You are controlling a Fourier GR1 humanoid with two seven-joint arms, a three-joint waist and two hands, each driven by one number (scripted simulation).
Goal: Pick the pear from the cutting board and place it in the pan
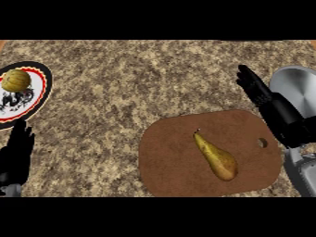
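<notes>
Reaching is the step in hand, as I judge it: the pear point(216, 159) lies untouched on the cutting board point(180, 166), near the board's middle, thin stem end pointing up-left, fat end down-right. Your right hand point(257, 95) hangs just past the board's upper right corner, fingers held close together, holding nothing. It sits partly over the pan point(304, 95), which lies right of the board, close to its right edge.

To do this well, bring the right hand back down and left from that corner to above the fat end of the pear. Close across the narrow width, not along the length. The pear lies on its side and will likely roll, so come down from above rather than nudging it sideways.

Room: the board's left half is bare, and so is the speckled counter point(140, 83) above and left of the board. The board's hanging hole point(262, 143) is right of the pear, no obstacle. The path from pear to pan is short; lift over the pan's rim, and mind your own forearm, which lies just right of the board's right edge.

Left hand point(13, 152) rests well left of the board, fingers up and relaxed, empty. Above it is a plate point(41, 81) carrying a round yellowish item point(15, 80), far from your path. Leave them.
</notes>
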